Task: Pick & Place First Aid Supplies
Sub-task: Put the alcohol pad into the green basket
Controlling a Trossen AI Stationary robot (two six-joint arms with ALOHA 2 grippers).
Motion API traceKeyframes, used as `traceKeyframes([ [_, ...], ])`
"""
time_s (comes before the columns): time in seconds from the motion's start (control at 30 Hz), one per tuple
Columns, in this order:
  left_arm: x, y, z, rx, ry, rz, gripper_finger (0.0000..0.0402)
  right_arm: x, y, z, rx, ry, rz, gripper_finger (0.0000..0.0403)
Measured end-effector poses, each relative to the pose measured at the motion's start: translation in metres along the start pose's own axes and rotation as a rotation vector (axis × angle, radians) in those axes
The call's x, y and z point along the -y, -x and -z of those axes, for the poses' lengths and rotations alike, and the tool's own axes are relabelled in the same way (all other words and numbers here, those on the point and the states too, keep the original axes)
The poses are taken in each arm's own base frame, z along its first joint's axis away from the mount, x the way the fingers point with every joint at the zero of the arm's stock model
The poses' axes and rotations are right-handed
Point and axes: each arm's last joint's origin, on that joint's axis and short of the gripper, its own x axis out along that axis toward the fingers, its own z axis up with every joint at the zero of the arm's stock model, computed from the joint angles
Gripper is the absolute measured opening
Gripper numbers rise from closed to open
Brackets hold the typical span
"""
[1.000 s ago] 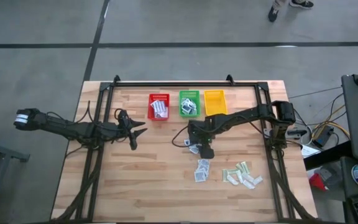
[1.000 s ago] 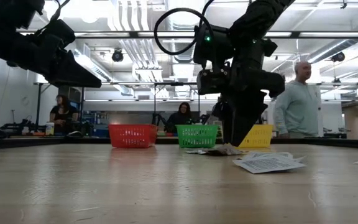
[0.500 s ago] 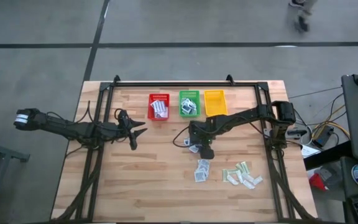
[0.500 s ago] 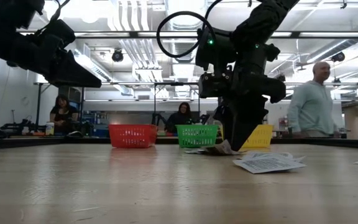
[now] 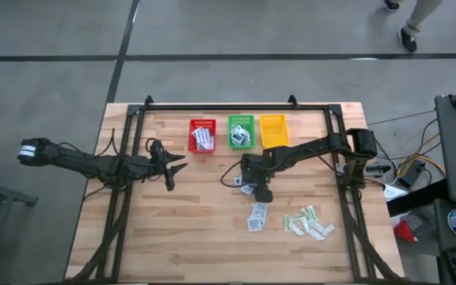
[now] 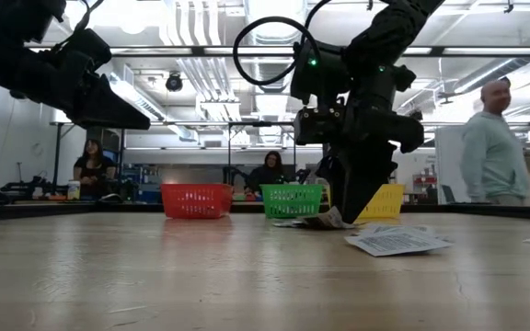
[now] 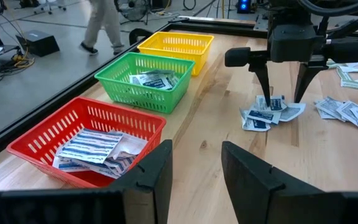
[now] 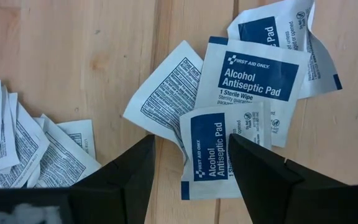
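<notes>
Wood table [image 5: 196,229]: pale planks, dark frame rail along the far edge.
Green-beige strips [image 5: 310,222]: loose cluster on the table's near right part, lying flat.
White-blue packets [image 5: 256,217]: small heap just left of the strips, flat on the wood.
Pads [image 8: 253,78]: alcohol pad packets, white with blue panels, overlapping in a little pile near table centre, directly under the right gripper.
Right gripper [image 5: 261,192]: pointed down over the pad pile, jaws part open, one finger on each side of a pad; nothing held. Whether the tips touch the packets cannot be told.
Left gripper [image 5: 169,169]: raised above the table's left part, well apart from the packets, jaws part open, empty.
Red basket [image 5: 202,135]: far edge, holds striped oblong packets.
Green basket [image 5: 241,131]: just right of the red one, holds a few white-blue packets.
Yellow basket [image 5: 274,130]: rightmost of the row; no contents visible.
Persons [image 6: 491,142]: one standing beyond the table at right, two seated farther back.
</notes>
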Motion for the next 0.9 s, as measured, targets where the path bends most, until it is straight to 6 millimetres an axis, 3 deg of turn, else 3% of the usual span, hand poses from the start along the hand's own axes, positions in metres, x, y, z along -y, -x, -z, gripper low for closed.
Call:
traceKeyframes([
  [0.9,0.0,0.0,0.0,0.0,0.0,0.0,0.0133,-0.0002,0.0004,0.0003,0.0,-0.008,0.0,0.0203],
])
